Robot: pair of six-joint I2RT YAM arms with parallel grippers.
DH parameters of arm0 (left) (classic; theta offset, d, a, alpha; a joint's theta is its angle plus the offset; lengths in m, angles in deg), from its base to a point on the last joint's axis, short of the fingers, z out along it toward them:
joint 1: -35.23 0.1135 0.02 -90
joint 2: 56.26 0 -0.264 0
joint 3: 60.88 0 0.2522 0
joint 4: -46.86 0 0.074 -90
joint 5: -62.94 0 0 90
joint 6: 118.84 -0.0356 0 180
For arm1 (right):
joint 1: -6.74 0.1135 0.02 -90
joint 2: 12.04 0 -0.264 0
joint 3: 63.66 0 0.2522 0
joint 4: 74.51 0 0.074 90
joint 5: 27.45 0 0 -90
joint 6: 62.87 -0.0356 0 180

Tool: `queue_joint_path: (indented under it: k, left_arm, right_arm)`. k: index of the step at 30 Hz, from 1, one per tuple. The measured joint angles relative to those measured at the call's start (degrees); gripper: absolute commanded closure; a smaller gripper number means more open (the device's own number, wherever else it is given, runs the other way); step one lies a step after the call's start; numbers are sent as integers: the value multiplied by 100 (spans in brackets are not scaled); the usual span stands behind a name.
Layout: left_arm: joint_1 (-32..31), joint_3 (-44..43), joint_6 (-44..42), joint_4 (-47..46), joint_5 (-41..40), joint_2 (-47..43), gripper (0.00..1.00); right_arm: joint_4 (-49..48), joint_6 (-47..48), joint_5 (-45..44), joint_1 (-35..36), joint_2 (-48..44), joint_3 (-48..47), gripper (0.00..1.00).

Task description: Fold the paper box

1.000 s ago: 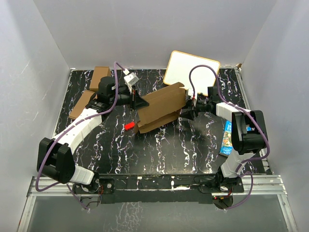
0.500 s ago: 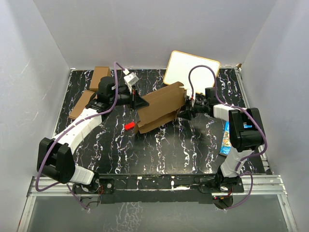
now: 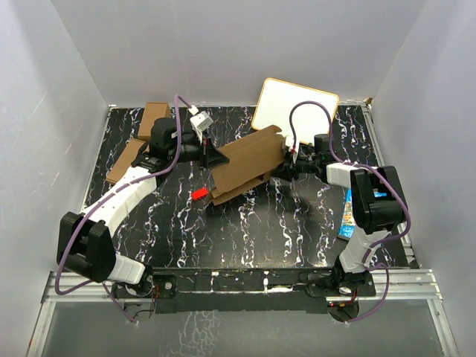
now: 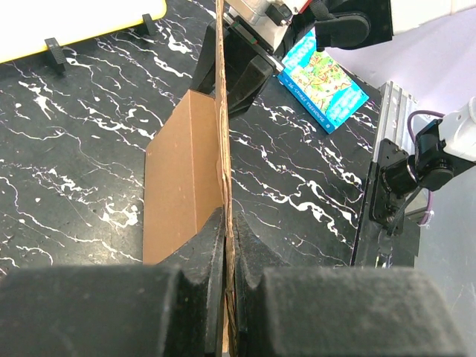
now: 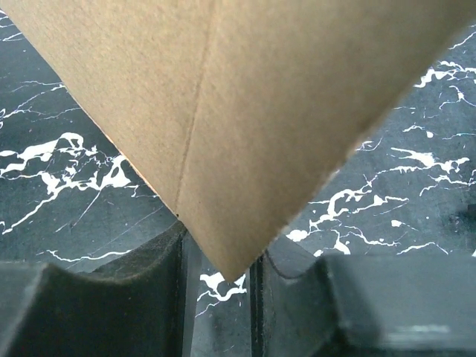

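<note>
The paper box (image 3: 249, 165) is held partly raised at the middle of the black marbled bench (image 3: 253, 230). Its left edge is pinched by the left gripper (image 4: 225, 227). A right corner is flanked by the right gripper (image 5: 222, 249); whether it is clamped cannot be told.

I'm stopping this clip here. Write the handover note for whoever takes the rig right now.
Left gripper: shut on the paper box's left edge, holding that panel upright.
Right gripper: jaws apart with the box's right corner between them, no clamp visible.
Box: mid-table, partly raised, one panel lying flat, just in front of the whiteboard.
Done: one crease bent, sheet held at the left end.
Left: clamp the right corner, fold up the walls and flaps, close the box.
</note>
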Motion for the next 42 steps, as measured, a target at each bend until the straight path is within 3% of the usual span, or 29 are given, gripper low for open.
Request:
queue_joint_path:
  k: [6,15,17,24,28,35,42]
  left_arm:
    - [0,0,15,-7,0,0,100]
    - [0,0,101,-44,-109,-4,100]
    - [15,0,177,-57,-208,-15,99]
    - [149,90,745,-232,-822,-361,56]
    - [184,391,1292,-551,-1003,-590,42]
    - [184,942,2271,-918,-960,-599,39]
    - [184,1506,3108,-1554,-684,-538,39]
  right_arm:
    - [-490,-341,-120,15,2,149,88]
    - [-511,-511,-264,20,2,116,91]
    - [-96,-393,-328,22,2,-72,91]
    - [2260,199,-654,107,4,-1447,91]
    - [3766,555,-1082,151,15,-2159,91]
    - [5434,713,-1985,153,13,-2096,91]
    - [6240,651,-2623,162,-4,-2271,90]
